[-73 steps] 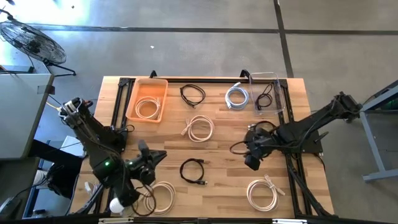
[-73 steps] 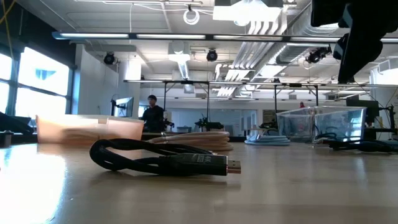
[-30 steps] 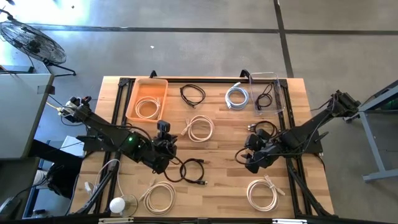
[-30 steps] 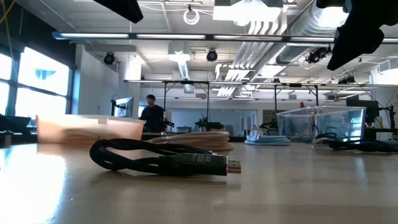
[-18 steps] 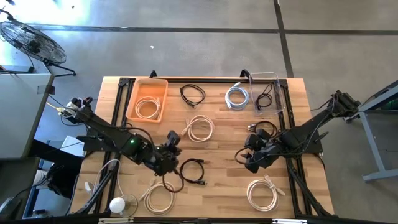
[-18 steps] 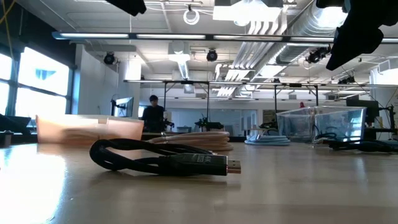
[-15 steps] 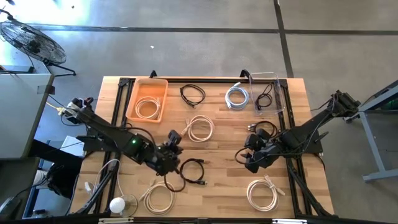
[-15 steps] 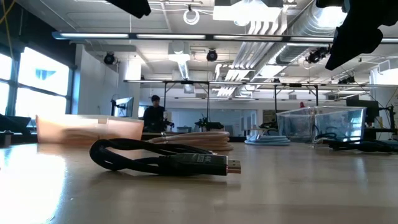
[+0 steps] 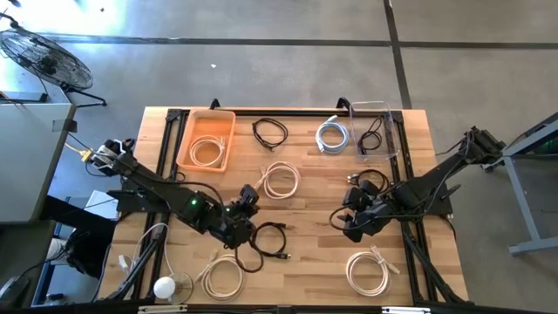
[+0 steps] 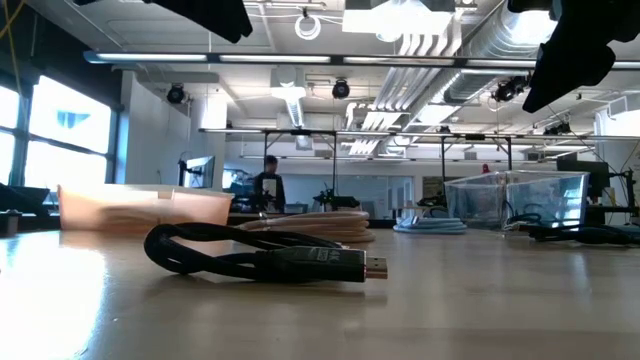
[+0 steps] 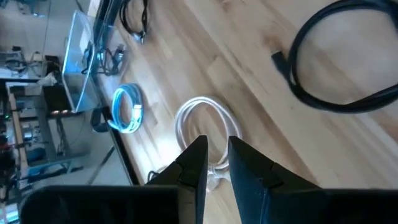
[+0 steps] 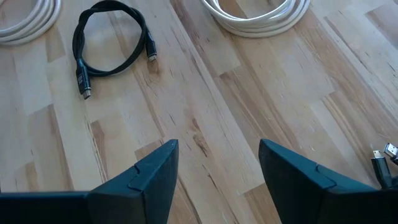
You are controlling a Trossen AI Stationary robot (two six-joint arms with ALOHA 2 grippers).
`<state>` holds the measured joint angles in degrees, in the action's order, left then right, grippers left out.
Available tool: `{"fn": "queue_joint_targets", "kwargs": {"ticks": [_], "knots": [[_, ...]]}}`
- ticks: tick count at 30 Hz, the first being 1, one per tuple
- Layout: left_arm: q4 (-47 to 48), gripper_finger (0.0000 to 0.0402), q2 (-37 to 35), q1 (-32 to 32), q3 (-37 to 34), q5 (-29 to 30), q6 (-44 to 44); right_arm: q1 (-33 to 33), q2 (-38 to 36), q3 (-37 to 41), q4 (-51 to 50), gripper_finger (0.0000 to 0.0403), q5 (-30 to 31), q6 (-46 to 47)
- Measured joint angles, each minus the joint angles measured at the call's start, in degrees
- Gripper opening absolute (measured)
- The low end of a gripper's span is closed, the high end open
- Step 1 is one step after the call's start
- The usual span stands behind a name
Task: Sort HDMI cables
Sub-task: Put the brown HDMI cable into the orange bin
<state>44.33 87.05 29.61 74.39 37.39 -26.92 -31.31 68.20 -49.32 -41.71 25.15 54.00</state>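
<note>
Coiled HDMI cables lie flat on the wooden table. A black one (image 9: 272,240) lies in the middle near my left gripper and also shows in the low view (image 10: 260,255). Cream ones lie at the centre (image 9: 280,180), near left (image 9: 225,277) and near right (image 9: 368,270). A black one (image 9: 270,133) and a light blue one (image 9: 331,135) lie at the far side. My left gripper (image 9: 248,197) hangs high above the table, fingers together and empty (image 11: 214,152). My right gripper (image 9: 348,224) hovers open and empty (image 12: 217,162).
An orange tray (image 9: 185,139) at the far left holds a cream coil. A clear bin (image 9: 392,131) at the far right holds a black cable. Another black cable (image 9: 364,183) lies beside my right arm. A person walks in the room behind (image 10: 268,185).
My left gripper has gone toward the table's right edge, closer to the black cable in the middle, staying high above the table. The person in the room behind has walked to the right.
</note>
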Motion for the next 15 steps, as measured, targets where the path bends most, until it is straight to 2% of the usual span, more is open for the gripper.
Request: {"fn": "queue_joint_targets", "kwargs": {"ticks": [4,15], "knots": [[0.3,0.006,0.0,0.0,0.0,-2.3,0.0,0.0,0.0,0.0,0.0,0.0215,0.1,-0.2],[0.5,0.006,0.0,0.0,0.0,-2.3,0.1,0.0,0.0,0.0,0.0,0.0215,1.4,-0.2]]}}
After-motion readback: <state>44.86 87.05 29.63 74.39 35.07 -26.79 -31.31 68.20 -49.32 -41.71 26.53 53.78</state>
